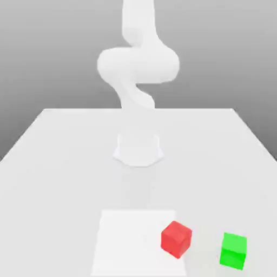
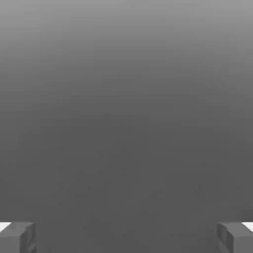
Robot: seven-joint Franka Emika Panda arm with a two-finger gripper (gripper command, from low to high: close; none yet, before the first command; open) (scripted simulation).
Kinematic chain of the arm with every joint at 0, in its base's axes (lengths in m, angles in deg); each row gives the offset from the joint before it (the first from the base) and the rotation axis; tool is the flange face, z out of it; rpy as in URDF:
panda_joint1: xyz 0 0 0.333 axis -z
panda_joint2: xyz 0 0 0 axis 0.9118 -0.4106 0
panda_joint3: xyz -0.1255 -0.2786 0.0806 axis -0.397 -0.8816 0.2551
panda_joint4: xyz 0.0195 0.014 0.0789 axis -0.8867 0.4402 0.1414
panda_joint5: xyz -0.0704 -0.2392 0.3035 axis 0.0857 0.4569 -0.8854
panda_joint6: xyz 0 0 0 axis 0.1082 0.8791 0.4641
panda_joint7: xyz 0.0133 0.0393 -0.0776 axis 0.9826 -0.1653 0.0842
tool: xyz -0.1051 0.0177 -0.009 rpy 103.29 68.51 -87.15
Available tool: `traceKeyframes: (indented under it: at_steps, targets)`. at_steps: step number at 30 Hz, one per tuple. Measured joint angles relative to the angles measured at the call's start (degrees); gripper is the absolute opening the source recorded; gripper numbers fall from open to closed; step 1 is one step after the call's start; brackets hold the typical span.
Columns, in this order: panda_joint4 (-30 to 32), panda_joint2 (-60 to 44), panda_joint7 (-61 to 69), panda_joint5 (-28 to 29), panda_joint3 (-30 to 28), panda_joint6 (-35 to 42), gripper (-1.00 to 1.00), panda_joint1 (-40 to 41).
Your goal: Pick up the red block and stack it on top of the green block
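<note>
The pincer (image 2: 126, 238) stands open, its two fingers wide apart with nothing between them. Beyond them the hand view has plain grey backdrop, so the hand seems to be aimed out at the room, not down at the work. The arm (image 1: 138, 65) rises from its base (image 1: 138, 149) and runs out past the top of the exterior view, while the red block (image 1: 176, 238) lies far lower, on the near side of the base and toward the exterior view's right. That is the gap that matters: the coming move should be a long reach forward and down, with the hand turned to face the table. The red block looks like a cube, with no long side to follow, but it sits turned, one upright edge toward the camera, so the fingers would probably need to turn to match its flat sides. It overlaps the right-hand edge of a pale square (image 1: 135, 243) on the table. The green block (image 1: 233, 251) stands apart from it, farther to the exterior view's right, with room for a finger between, I judge. Around them spreads the white table (image 1: 54, 189), and behind it a grey background (image 1: 227, 65).
</note>
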Motion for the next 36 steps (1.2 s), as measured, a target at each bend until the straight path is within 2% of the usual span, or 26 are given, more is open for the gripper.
traceKeyframes:
  at_steps: [7,14,18,22,27,28,36]
  targets:
    - [5.11,-15.04,13.25,-3.41,-3.55,-6.91,0.00,-7.01]
    - [10.10,-29.69,25.54,-5.84,-4.23,-13.66,0.00,-11.46]
    - [12.99,-37.83,31.08,-5.20,-3.63,-17.64,0.00,-13.14]
    - [15.84,-45.67,34.45,-1.63,-3.59,-21.75,0.00,-14.26]
    - [15.16,-55.84,36.60,-2.65,-2.53,-29.82,0.00,-13.65]
    - [14.88,-57.87,37.02,-3.19,-2.07,-31.49,-1.00,-13.31]
    - [15.02,-57.02,36.59,-2.58,-1.96,-30.77,-1.00,-13.09]
